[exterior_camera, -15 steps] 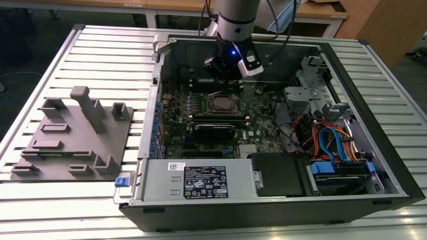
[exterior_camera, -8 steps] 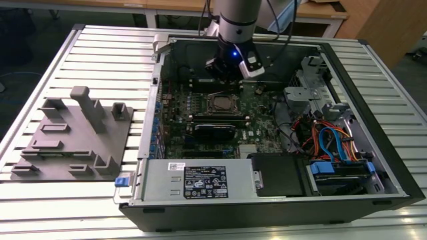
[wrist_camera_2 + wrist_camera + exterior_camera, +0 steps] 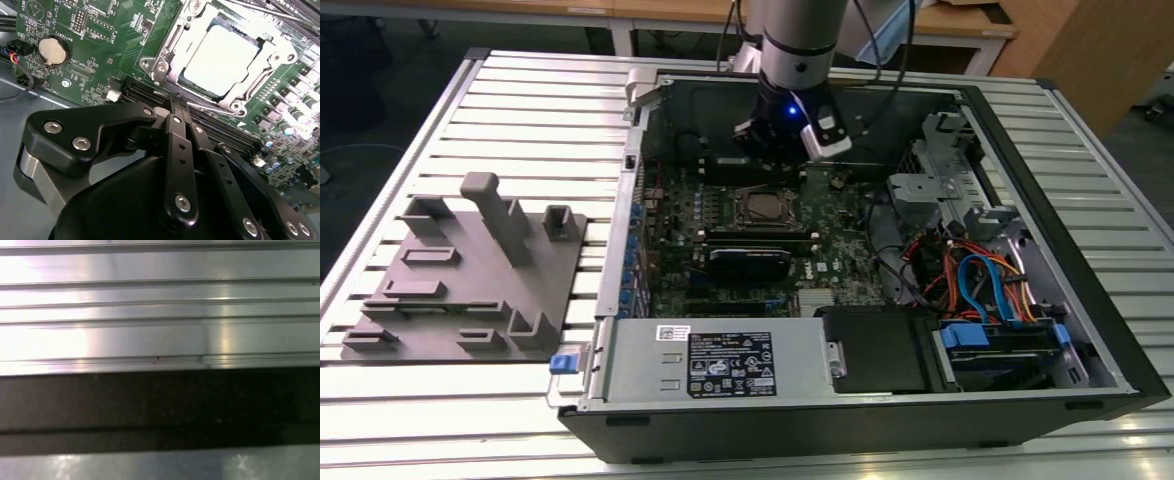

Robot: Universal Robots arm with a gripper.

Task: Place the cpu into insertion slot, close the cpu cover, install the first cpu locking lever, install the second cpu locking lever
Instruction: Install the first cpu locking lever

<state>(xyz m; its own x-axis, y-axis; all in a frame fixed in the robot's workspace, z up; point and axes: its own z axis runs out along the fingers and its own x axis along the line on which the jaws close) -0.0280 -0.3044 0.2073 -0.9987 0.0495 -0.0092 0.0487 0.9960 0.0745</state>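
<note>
cpu (image 3: 218, 60) seated under cpu cover (image 3: 172, 42) | gripper (image 3: 179, 102) pinched together, empty | press levers slow, straight down imo

The cpu (image 3: 224, 59) sits in the insertion slot (image 3: 762, 207) on the motherboard (image 3: 720, 235), inside the open computer case (image 3: 1067, 370); a fixture tray (image 3: 454, 290) lies at the exterior view's left.

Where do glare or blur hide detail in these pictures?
In the second wrist view, glare whitens the square silver-grey cpu inside its silvery cpu cover; the black gripper looks sharp. In the first wrist view, bright reflections wash out the ribbed aluminium surface.
</note>
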